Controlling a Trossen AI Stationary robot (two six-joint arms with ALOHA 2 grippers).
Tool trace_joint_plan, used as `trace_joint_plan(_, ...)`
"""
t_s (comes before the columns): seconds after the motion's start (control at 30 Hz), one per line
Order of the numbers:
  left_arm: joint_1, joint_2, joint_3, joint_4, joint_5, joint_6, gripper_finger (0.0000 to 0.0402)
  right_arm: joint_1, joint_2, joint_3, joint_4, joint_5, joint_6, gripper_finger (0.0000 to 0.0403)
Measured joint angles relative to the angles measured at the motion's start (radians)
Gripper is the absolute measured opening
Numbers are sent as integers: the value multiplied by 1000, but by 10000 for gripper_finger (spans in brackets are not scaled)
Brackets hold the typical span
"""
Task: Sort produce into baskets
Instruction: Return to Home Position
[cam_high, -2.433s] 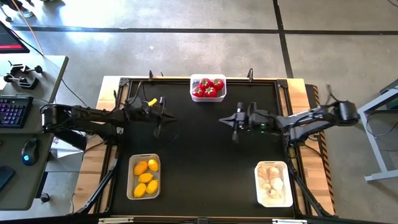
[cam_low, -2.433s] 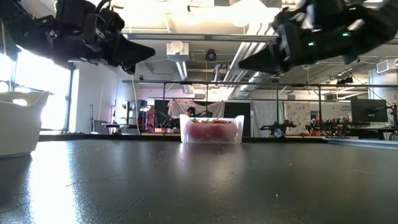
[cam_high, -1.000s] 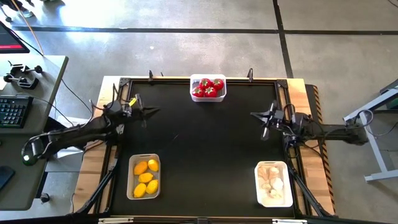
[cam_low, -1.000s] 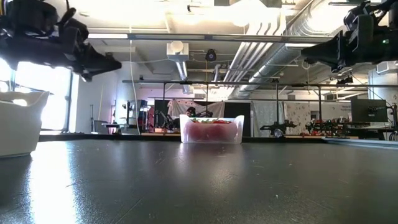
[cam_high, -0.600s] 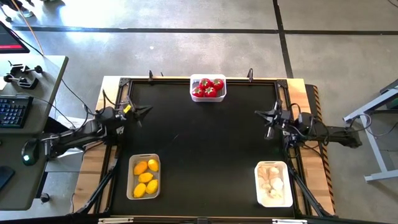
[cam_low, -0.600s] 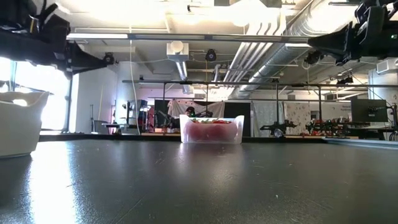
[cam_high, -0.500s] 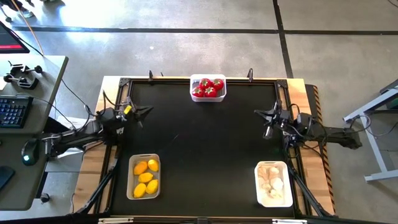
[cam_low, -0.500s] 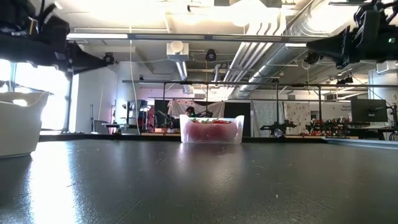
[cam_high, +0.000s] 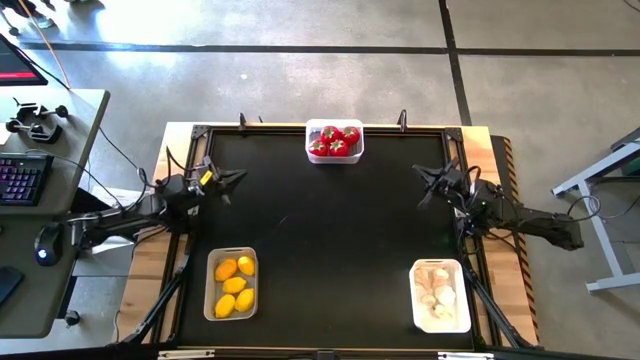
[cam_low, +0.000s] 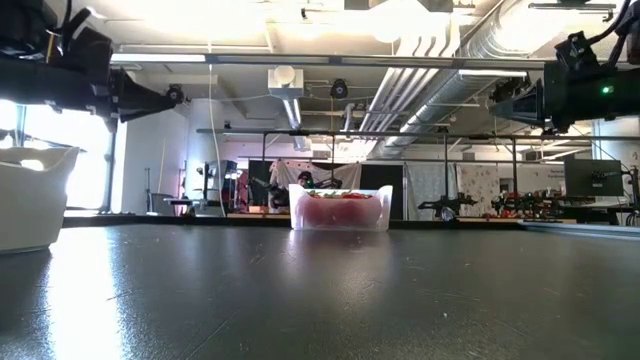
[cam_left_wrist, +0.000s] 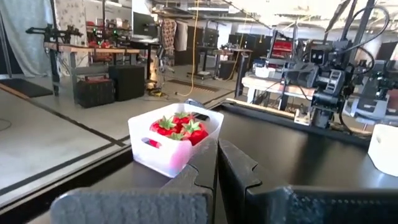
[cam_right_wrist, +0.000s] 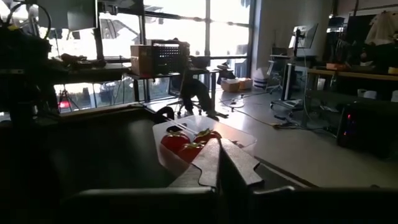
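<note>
The produce lies sorted in three baskets. Red tomatoes fill the basket (cam_high: 335, 140) at the table's far edge, which also shows in the wrist views (cam_left_wrist: 177, 134) (cam_right_wrist: 193, 143). Yellow lemons lie in the near-left basket (cam_high: 231, 283) and off-white garlic in the near-right basket (cam_high: 440, 295). My left gripper (cam_high: 238, 177) hangs shut over the table's left edge, holding nothing and pointing level (cam_low: 175, 97) (cam_left_wrist: 216, 163). My right gripper (cam_high: 420, 175) hangs shut over the right edge, likewise with nothing in it (cam_low: 498, 98) (cam_right_wrist: 219, 163).
The black table top (cam_high: 330, 240) lies bare between the three baskets. A desk with a keyboard (cam_high: 20, 180) and a mouse stands left of the table. The room beyond holds benches and equipment.
Both arms have drawn back a little toward their own side edges of the table and come level. The right gripper has also swung slightly toward the far edge. Both have stayed shut with nothing in them. The baskets have not moved.
</note>
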Motion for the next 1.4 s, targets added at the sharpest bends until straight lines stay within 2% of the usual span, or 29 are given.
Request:
trace_joint_plan(0.53, 0, 192, 0, -5, 34, -14, 0, -4, 1, 0, -4, -3, -43, 0)
trace_joint_plan(1.4, 0, 203, 0, -5, 34, -12, 0, -4, 1, 1, -5, -4, -43, 0)
